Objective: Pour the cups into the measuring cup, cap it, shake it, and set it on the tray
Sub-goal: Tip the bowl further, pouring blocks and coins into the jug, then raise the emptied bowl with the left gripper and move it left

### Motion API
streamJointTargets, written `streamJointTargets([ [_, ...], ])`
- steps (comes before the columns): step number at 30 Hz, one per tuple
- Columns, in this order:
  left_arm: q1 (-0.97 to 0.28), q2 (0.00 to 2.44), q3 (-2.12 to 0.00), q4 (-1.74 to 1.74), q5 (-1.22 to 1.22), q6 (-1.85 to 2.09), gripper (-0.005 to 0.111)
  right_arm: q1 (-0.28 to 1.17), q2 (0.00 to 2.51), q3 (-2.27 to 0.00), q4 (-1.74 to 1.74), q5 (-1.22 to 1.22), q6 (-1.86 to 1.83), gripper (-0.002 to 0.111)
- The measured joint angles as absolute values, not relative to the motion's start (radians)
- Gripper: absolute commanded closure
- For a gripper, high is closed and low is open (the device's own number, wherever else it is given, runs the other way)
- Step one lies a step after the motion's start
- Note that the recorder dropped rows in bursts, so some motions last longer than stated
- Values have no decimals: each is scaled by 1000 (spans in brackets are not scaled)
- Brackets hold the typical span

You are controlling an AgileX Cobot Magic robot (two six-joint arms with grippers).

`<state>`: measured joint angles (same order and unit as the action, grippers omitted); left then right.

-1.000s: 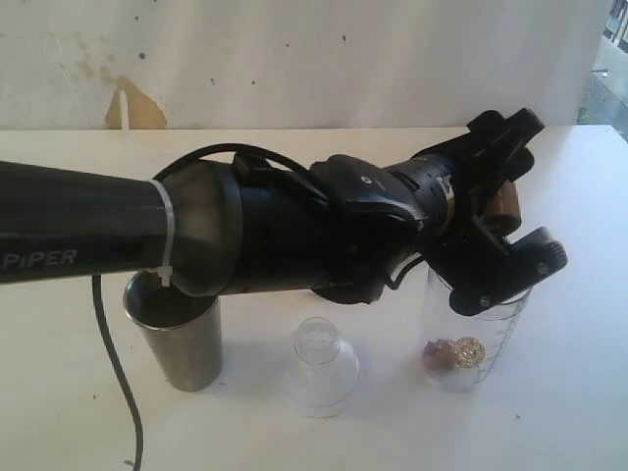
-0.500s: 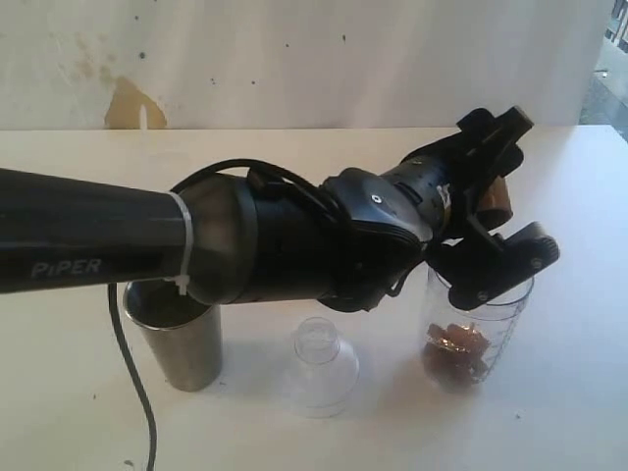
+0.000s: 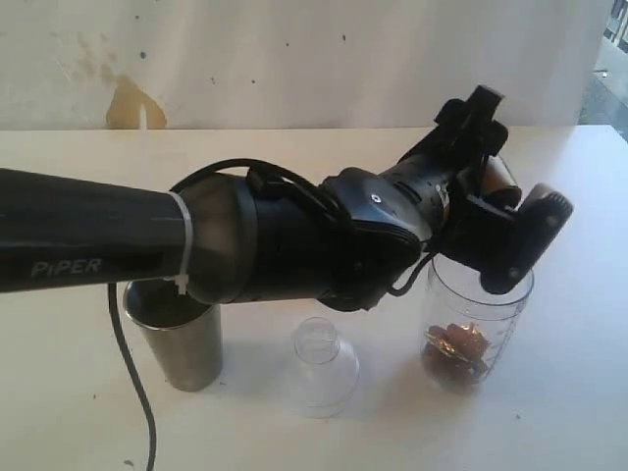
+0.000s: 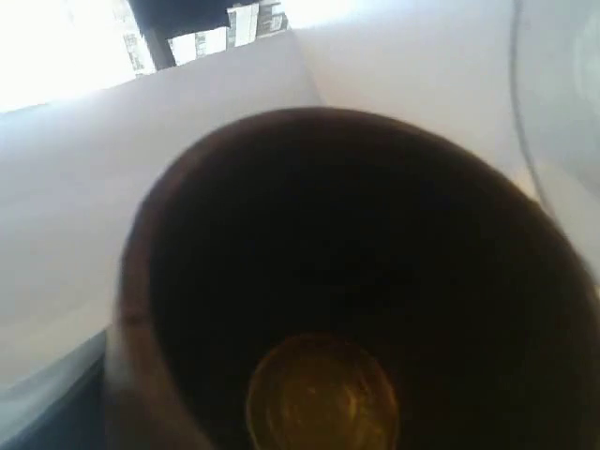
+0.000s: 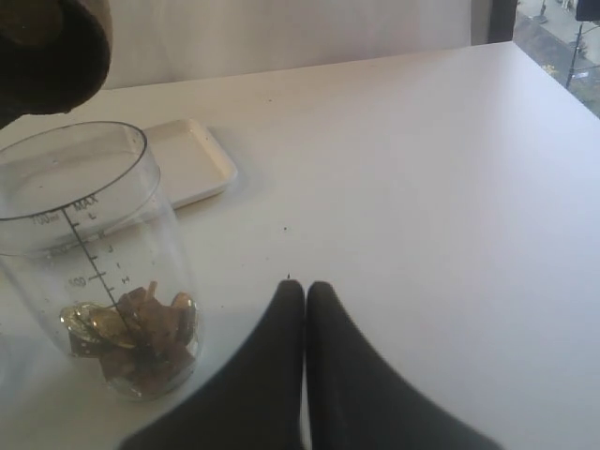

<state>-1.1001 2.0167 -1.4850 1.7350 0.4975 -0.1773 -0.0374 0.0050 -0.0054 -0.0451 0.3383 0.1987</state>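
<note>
- Tumbler [image 3: 177, 339] stands upright at the left.
- Lid [image 3: 322, 365] sits between tumbler and measuring cup [image 3: 478, 329].
- Left gripper [image 3: 512, 157] grasps the brown cup [image 3: 497, 178], tipped above the measuring cup, which holds brown and gold pieces [image 3: 453, 345].
- Right gripper [image 5: 305, 298] is clenched, empty, near the measuring cup.
- Tray [image 5: 192, 159] lies near the measuring cup.

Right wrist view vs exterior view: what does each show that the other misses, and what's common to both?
Right wrist only: the white tray on the table, and the right claw, shut.
Exterior only: the steel tumbler, the clear domed lid and the left arm.
Both: the measuring cup with brown and gold pieces at its bottom, and the brown cup held above its rim.
</note>
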Motion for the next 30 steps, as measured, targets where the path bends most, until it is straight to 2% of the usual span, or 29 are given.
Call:
streamJointTargets([
  [7,-1095,1935,-1485,1737,340,-527,107,-37,5,-5,-45,338,199,108],
  [13,-1062,1887,-1485,1737,73,-700,107,-37,5,-5,-45,338,199,108],
  [17,-1045,1886,-1485,1739,-19,-743,107,-37,5,-5,-45,338,199,108],
  [26,-1047,1889,-1485,1746,390,-296,107,-37,5,-5,-45,338,199,108],
  [30,-1068,1889,-1485,1746,463,-231,107,-37,5,-5,-45,338,199,108],
])
